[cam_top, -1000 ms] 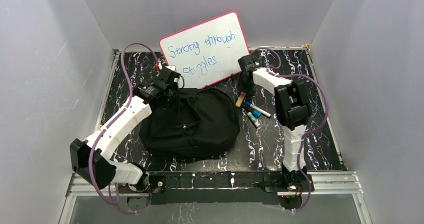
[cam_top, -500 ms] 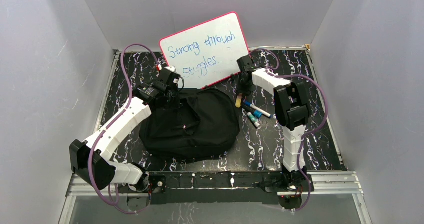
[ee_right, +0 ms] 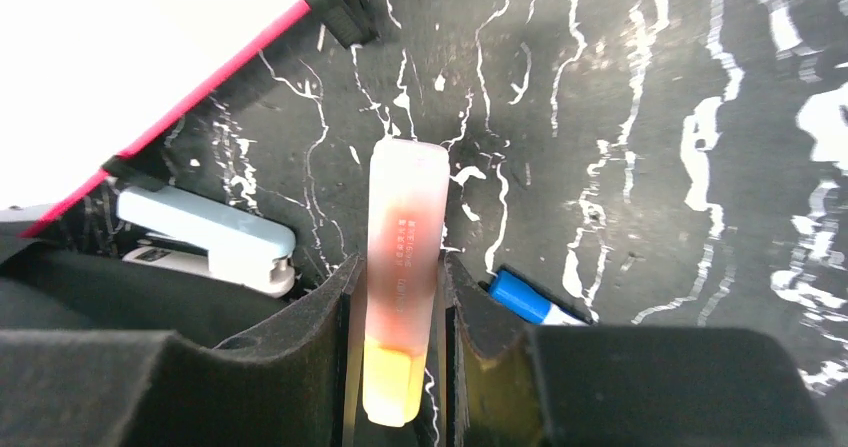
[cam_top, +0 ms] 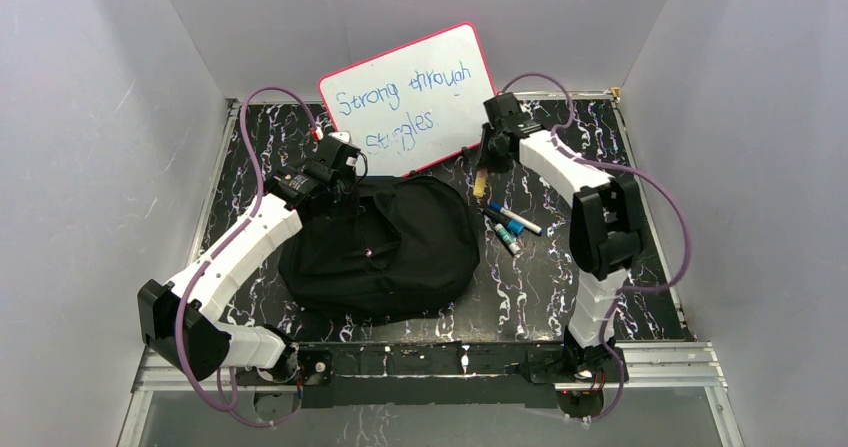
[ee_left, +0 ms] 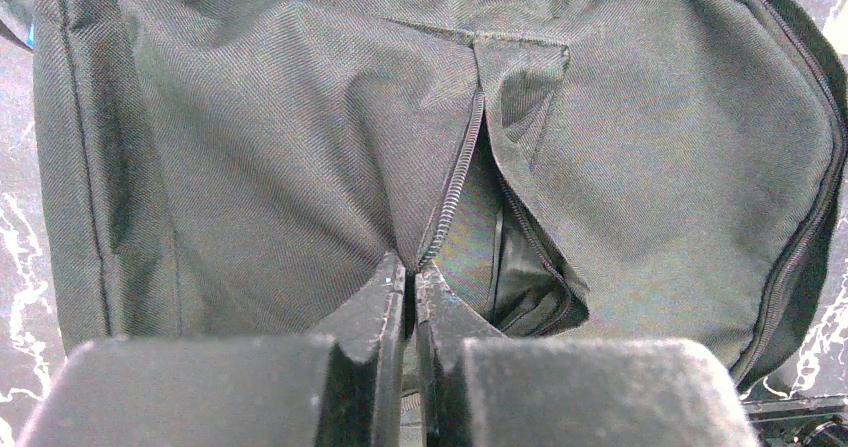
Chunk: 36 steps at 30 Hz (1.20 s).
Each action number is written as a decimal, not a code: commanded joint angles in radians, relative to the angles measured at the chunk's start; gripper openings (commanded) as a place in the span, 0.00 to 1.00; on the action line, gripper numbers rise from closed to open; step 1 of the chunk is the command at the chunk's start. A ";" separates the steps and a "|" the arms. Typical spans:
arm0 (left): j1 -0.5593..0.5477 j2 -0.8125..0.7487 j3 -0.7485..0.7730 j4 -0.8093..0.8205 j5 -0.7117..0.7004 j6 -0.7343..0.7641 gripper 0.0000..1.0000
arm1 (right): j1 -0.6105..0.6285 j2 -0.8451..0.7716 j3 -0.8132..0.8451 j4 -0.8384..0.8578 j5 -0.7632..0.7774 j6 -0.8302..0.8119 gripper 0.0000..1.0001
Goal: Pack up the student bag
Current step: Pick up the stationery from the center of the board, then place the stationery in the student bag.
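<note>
The student bag point(cam_top: 380, 252) is a large black backpack lying flat in the middle of the table. My left gripper point(cam_top: 343, 189) is at its far left corner. In the left wrist view the left gripper point(ee_left: 412, 267) is shut on the bag's point(ee_left: 250, 137) zipper edge, and beside it the pocket point(ee_left: 510, 267) gapes open, showing grey lining. My right gripper point(cam_top: 484, 167) hangs to the right of the bag's far end, shut on an orange-and-yellow highlighter point(cam_top: 481, 181). The highlighter point(ee_right: 404, 237) stands pinched between the fingers of the right gripper point(ee_right: 400, 267), its pale end sticking out past them.
A pink-framed whiteboard point(cam_top: 410, 97) with blue writing leans against the back wall. Three markers lie right of the bag: a blue-capped one point(cam_top: 515, 218), a teal one point(cam_top: 512, 227) and a green one point(cam_top: 506, 238). A light blue stapler-like thing point(ee_right: 205, 237) lies by the whiteboard's edge.
My right gripper has closed on the highlighter and drawn back and up from the table with it, the right elbow swinging out to the right. The left arm has barely moved.
</note>
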<state>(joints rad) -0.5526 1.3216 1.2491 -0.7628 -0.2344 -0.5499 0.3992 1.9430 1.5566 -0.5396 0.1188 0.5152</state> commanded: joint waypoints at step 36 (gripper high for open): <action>0.005 -0.036 0.026 0.031 0.043 -0.007 0.00 | 0.453 -0.440 -0.540 1.018 -0.084 0.253 0.10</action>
<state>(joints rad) -0.5518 1.3216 1.2491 -0.7574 -0.2012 -0.5503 0.8299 1.5181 1.0401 0.2314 0.0170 0.7555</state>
